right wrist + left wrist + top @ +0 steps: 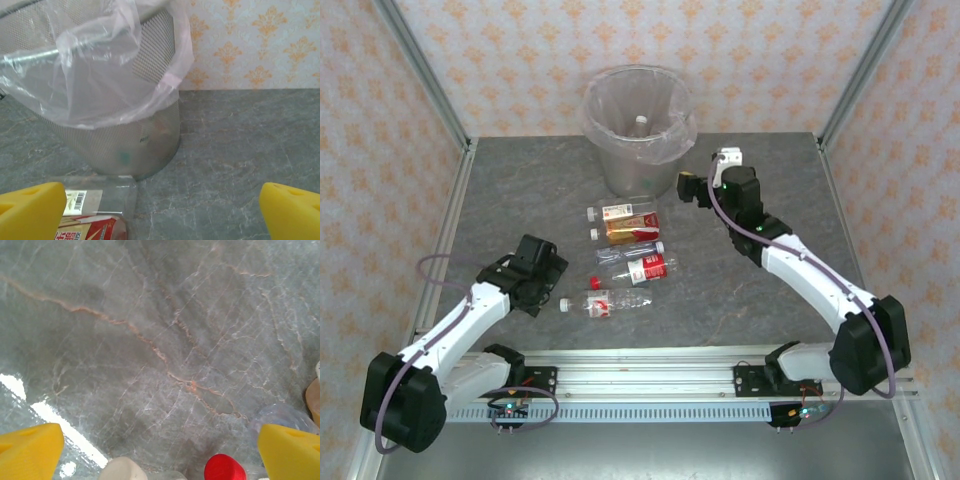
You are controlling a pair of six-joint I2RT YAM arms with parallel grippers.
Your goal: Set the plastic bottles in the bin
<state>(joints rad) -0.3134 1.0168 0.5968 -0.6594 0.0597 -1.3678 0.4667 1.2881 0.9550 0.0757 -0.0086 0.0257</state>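
Yellow fingertips (pixel 30 452) of the left gripper (pixel 160 455) sit at the bottom corners of its wrist view. They are spread wide, with only grey, veined tabletop (pixel 150 340) between them. A white cap (pixel 122 471) and a red cap (pixel 225 470) poke in at the lower edge, under that gap. From above, this gripper hangs well apart from the bin (pixel 638 150), off to its near-left, beside the cap ends of the bottles farthest from the bin.

The plastic bottles (pixel 625 255) lie on their sides in a loose column on the bin's near side. Closest to the bin is a white-labelled bottle (pixel 623 212), with an amber bottle (pixel 628 232) touching it on the side away from the bin. Farther out come a clear bottle (pixel 625 256) and a red-labelled bottle (pixel 648 268). Farthest from the bin lies a white-capped bottle (pixel 605 302). One more bottle is inside the bin, its pale cap (pixel 641 122) showing near the middle.

The right gripper (pixel 690 188) hovers just beside the bin's near-right wall, fingers wide apart and holding nothing. Its wrist view looks at the bin's grey mesh side, with a clear bag (pixel 100 65) folded loosely over the rim. The label of the white-labelled bottle lies at the foot of the bin, next to one yellow fingertip. Patterned wallpaper (pixel 250 45) stands beyond the bin.
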